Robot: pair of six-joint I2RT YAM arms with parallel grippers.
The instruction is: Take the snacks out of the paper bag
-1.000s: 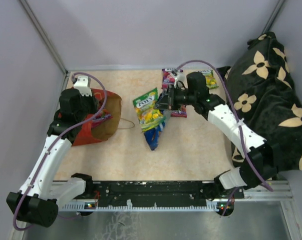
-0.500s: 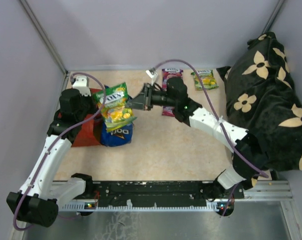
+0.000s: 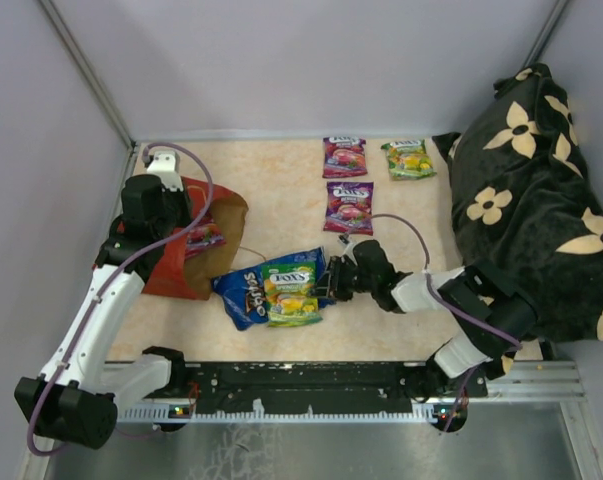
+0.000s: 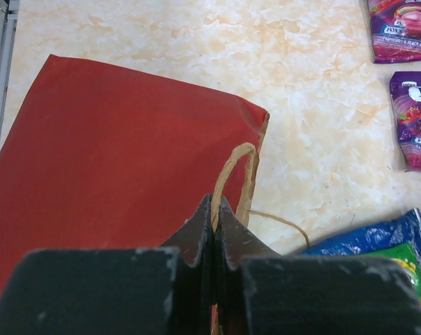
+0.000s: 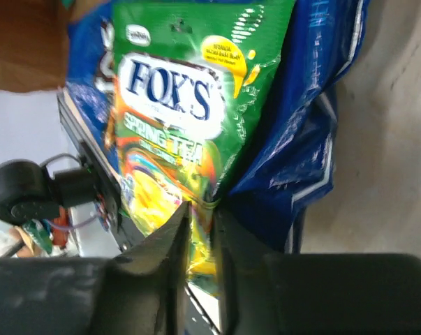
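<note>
The red paper bag (image 3: 176,262) lies on its side at the left, its mouth facing right, with a purple packet (image 3: 203,238) inside. My left gripper (image 3: 169,212) is shut on the bag's brown loop handle (image 4: 231,167), above the red side (image 4: 112,139). My right gripper (image 3: 328,284) is shut on the edge of a green Fox's packet (image 5: 179,105), low over the table. The blue Doritos bag (image 5: 304,132) lies against that packet; both rest right of the bag's mouth (image 3: 271,290). No yellow M&M's packet shows.
Two purple packets (image 3: 343,155) (image 3: 349,205) and a green packet (image 3: 409,158) lie at the back of the table. The black flower-patterned cloth (image 3: 526,190) fills the right side. Walls close in the left and back.
My right gripper has carried the green packet and the blue bag from the bag's mouth toward the near middle and lowered them to the table. The left gripper has stayed on the handle.
</note>
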